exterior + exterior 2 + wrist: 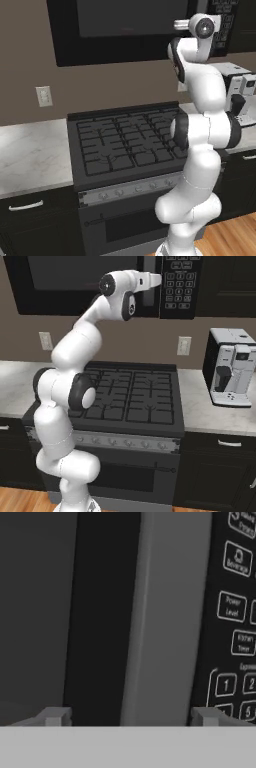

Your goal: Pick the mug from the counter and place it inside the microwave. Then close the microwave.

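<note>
The black microwave (115, 30) (75, 286) hangs above the stove with its dark window door (35, 612) flush against the body. My gripper (130, 717) (152, 279) is raised to the door's right side and stands open. One fingertip sits on each side of the grey vertical door handle (165, 612). The white-outlined keypad (232, 607) (177, 281) lies just to the right of the handle. The red mug is out of view. The marbled counter (30, 150) (210, 411) runs on both sides of the stove.
A black gas stove top (125, 140) (135, 393) lies directly below the microwave and under my arm. A white-and-black coffee machine (230, 368) (240, 92) stands on the right counter. Dark cabinets with silver handles (25, 205) run beneath.
</note>
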